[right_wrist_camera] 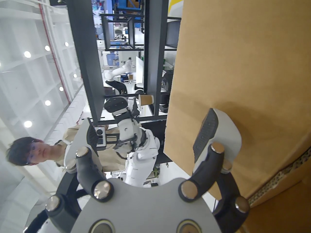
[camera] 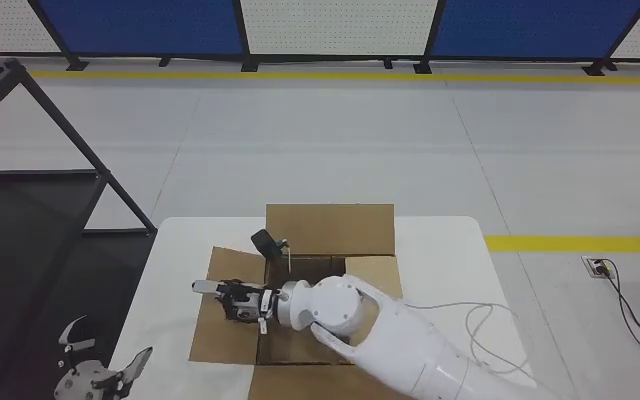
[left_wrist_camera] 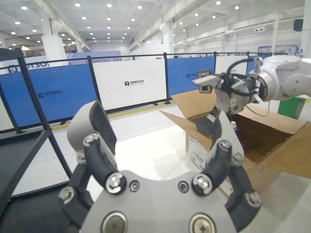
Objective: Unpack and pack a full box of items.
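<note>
The right fingers stand spread and released, a cardboard box flap just beside one of them. The left fingers are spread and released too.

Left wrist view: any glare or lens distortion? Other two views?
Left wrist view: ceiling lights flare, the fence bows, the box interior is dark. Right wrist view: bright washed-out room, evenly lit flap. Top view: flat, even light on the table.

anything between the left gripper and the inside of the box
Yes: the right gripper hangs open above a side flap of the box, roughly on the line from the left gripper to the opening.
</note>
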Robot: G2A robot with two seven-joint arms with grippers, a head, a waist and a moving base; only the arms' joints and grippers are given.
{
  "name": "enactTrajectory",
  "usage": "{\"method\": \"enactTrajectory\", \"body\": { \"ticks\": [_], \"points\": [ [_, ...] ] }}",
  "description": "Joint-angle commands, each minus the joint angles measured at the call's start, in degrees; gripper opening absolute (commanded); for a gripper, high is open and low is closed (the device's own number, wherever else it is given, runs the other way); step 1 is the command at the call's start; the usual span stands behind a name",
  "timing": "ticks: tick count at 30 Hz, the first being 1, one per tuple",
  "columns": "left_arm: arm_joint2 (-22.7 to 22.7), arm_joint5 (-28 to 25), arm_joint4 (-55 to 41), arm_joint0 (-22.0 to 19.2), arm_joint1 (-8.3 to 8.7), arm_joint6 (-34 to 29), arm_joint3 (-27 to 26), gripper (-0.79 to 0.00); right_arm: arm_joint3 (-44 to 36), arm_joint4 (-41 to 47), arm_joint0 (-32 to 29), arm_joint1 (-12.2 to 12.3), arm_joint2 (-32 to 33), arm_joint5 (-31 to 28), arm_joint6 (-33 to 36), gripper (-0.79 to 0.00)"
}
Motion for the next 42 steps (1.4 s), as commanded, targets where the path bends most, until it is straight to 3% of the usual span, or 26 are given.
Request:
{"method": "enactTrajectory", "body": {
  "ticks": [1,10,18,30,36,42],
  "points": [
    [-0.1,0.2,-3.6,0.0,-0.2,0.1,0.3,0.0,1.1,-2.5,0.9,-1.4,-1.4,1.6,-1.6,0.0],
    [-0.9,-0.4,-6.8,0.1,-0.48,-1.8,0.4,0.0,2.4,-14.7,2.4,-5.8,-5.6,7.8,-5.4,0.0],
    [-1.0,-0.6,-7.2,0.2,-0.78,-0.7,0.1,0.0,5.0,-17.0,2.3,-8.3,-4.5,11.8,-3.9,0.0],
    [-1.2,-2.2,-7.6,0.3,-1.19,1.1,0.3,0.0,7.9,-20.0,1.2,-10.3,-1.8,13.2,-1.4,0.0],
    [-1.3,-2.7,-7.2,0.4,-1.35,1.1,0.2,0.0,7.0,-21.3,-0.2,-10.4,1.0,9.7,-1.4,0.0],
    [-1.3,-3.8,-5.6,0.7,-1.42,0.9,-0.4,0.0,2.7,-22.5,-3.8,-8.4,6.9,3.7,-2.0,0.0]
  ]
}}
